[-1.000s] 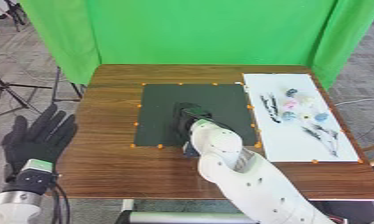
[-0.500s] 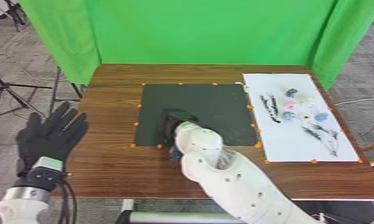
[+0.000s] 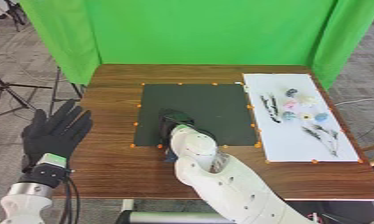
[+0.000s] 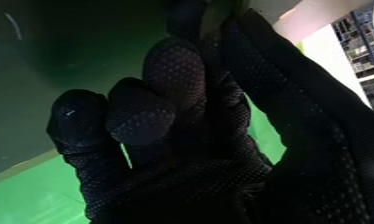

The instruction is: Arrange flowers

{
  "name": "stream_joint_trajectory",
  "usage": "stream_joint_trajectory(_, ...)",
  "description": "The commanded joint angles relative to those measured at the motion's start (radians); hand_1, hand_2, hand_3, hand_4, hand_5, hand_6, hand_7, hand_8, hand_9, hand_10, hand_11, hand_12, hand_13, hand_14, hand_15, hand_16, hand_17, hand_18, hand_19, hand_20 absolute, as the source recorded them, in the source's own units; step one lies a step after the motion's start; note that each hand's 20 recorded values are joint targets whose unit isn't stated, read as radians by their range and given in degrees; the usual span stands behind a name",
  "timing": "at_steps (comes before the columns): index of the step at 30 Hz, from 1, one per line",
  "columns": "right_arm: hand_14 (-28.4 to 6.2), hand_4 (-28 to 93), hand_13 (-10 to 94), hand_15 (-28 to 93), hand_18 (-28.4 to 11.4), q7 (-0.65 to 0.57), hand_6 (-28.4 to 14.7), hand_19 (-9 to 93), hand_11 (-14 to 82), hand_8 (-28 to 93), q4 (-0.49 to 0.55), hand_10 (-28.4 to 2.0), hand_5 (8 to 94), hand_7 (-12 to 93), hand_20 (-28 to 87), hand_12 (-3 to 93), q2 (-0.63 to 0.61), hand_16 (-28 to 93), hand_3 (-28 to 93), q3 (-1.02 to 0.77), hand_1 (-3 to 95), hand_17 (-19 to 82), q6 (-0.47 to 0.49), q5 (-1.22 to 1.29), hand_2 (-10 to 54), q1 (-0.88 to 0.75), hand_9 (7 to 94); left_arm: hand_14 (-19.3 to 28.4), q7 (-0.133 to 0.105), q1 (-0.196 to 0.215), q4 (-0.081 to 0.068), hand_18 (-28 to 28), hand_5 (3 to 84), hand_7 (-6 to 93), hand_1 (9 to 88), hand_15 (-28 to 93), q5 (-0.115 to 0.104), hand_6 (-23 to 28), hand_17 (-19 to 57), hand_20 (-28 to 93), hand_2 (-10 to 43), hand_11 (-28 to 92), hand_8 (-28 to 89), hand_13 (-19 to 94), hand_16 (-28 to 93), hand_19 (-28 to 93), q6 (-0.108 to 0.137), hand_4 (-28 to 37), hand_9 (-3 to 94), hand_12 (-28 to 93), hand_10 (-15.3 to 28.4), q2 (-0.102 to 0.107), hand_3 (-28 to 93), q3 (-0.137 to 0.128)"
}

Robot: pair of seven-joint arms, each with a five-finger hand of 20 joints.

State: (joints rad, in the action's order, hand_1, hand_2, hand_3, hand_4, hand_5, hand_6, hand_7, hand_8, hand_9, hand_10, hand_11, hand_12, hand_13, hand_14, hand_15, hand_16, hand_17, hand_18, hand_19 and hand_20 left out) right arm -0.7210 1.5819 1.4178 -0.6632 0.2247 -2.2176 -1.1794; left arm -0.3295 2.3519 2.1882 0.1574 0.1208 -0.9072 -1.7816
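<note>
My right hand [image 3: 177,119] is low over the left-middle part of the dark mat [image 3: 219,100]. In the right wrist view, the same hand [image 4: 192,175] has its fingers curled, with a thin olive-green piece [image 4: 216,19] between thumb and finger; whether it is a leaf or stem I cannot tell. My left hand [image 3: 55,134] is held open, palm visible, beside the table's left edge. On the white board [image 3: 286,145] at the right lie dark twigs [image 3: 270,108], a pink flower [image 3: 291,105], a cream flower [image 3: 308,100], blue flowers [image 3: 321,117] and grey-green sprigs [image 3: 321,136].
Orange markers edge the mat and the board on the brown table [image 3: 112,110]. A green curtain [image 3: 201,35] hangs behind the table, and a black tripod [image 3: 15,90] stands on the floor at the left.
My right hand has moved left across the mat, its forearm swinging the same way. My left hand has come a little to the right and slightly forward.
</note>
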Motion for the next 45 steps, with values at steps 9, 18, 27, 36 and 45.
stream_joint_trajectory(9,-15.6,-17,70,73,-26.4,-0.064,-3.9,93,49.9,17,0.021,-15.6,72.2,39,46,38.2,0.007,46,73,-0.022,37.9,43,-0.031,0.005,-6.7,-0.019,76.8,13.5,0.036,0.017,0.011,7.4,36.8,14.8,28.7,28,-0.017,7.0,-2.2,6,4.2,16,-8,21,-8,24,0.048,-28.1,30.7,12,14.7,-0.015,71,-0.021)
stream_joint_trajectory(18,-16.7,-16,69,73,-27.2,-0.118,-6.6,93,46.3,-8,0.100,-17.8,69.0,34,51,35.8,-0.016,45,73,-0.104,29.9,45,-0.143,0.023,-5.7,-0.045,73.8,13.5,0.004,0.033,0.016,7.6,37.0,15.3,28.7,29,-0.023,7.0,-2.4,6,4.4,17,-9,21,-8,24,0.045,-28.2,30.7,12,14.8,-0.026,71,-0.035)
stream_joint_trajectory(27,-17.9,-16,67,74,-27.0,-0.075,-9.3,93,46.7,-8,0.301,-19.7,63.4,31,56,35.3,-0.232,46,70,-0.331,27.2,46,-0.248,-0.049,-5.3,-0.189,69.1,13.6,-0.032,0.104,0.044,7.7,37.0,15.4,28.8,29,-0.021,7.1,-2.3,6,4.6,17,-9,21,-8,25,0.048,-28.2,30.8,12,14.7,-0.067,71,-0.074)
stream_joint_trajectory(36,-18.1,-17,65,74,-26.7,-0.155,-9.1,93,46.6,-8,0.438,-19.3,62.0,26,52,34.7,-0.440,46,70,-0.568,29.1,43,-0.129,-0.142,-8.2,-0.391,68.2,13.6,-0.055,0.125,0.045,7.8,37.1,15.6,28.9,30,-0.020,7.1,-2.2,6,5.1,17,-9,21,-9,25,0.043,-28.3,30.9,11,14.8,-0.059,70,-0.109)
stream_joint_trajectory(45,-17.4,-21,62,74,-25.6,-0.156,-9.1,93,46.0,-8,0.496,-18.4,58.1,21,49,33.9,-0.539,46,69,-0.832,29.5,40,0.005,-0.062,-9.5,-0.633,66.3,14.0,-0.090,0.125,0.045,7.8,37.4,16.4,28.9,31,-0.048,6.8,-1.7,6,8.2,18,-9,22,-9,25,0.048,-28.2,31.9,11,14.7,-0.051,71,-0.106)
